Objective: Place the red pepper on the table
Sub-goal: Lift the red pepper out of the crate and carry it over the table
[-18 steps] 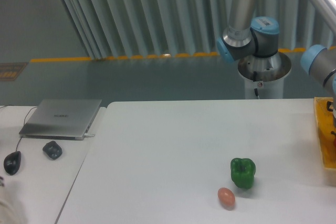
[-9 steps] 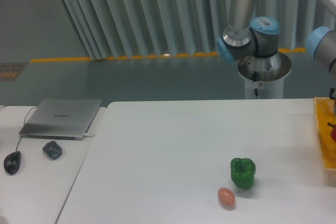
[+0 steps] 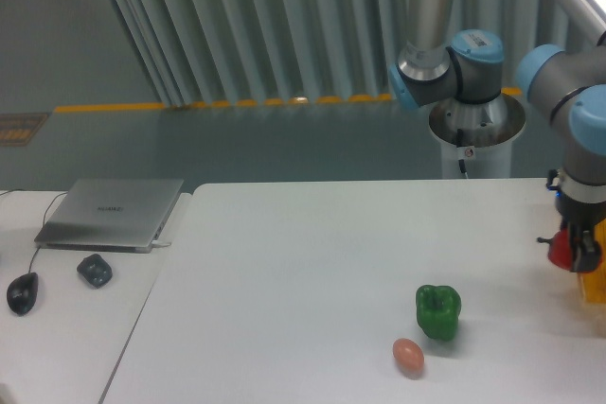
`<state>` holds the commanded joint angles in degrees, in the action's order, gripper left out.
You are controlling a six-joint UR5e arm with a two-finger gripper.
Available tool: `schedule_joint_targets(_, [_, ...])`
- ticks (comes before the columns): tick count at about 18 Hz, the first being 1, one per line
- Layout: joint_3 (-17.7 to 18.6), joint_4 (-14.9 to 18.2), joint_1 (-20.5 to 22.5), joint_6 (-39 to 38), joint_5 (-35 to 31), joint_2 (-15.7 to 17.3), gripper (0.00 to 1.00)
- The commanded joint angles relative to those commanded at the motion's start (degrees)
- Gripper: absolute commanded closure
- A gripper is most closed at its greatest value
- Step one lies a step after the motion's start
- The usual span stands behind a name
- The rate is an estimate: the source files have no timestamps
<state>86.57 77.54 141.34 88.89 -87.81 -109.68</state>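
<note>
**Red pepper up in the gripper at the far right edge**

Red pepper [image 3: 561, 250] sits way over on the right, held above the table [image 3: 312, 272] and not touching it. Going left to right though: a dark mouse [image 3: 23, 292] and a small dark lump [image 3: 95, 270] lie on the side desk [image 3: 57, 347], with a closed silver laptop [image 3: 112, 212] behind them. There's a faint logo on the lid, too small to read. On the big white table, an orange-pink egg-shaped thing [image 3: 408, 356] lies just beside a green pepper [image 3: 437, 311], down and left of it. At the right, the gripper [image 3: 574, 248] points down with its fingers closed around the red pepper. A bit of a yellow tray [image 3: 597, 286] pokes in at the frame edge just beside it.
</note>
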Motion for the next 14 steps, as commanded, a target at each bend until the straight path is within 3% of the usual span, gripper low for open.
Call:
schedule_joint_targets(1, [0.3, -2.3, -2.0, -3.8, -0.3, -0.6, 0.39])
schedule_joint_targets(6, [1.6, -5.6, -4.3, -13.2, -0.3, -2.2, 0.39])
schedule_joint_targets(9, [3.2, -8.6, -6.2, -14.6, -0.6, -3.3, 0.39])
schedule_joint_targets(14, [3.9, -8.8, -6.2, -14.4, -0.7, -3.6, 0.39])
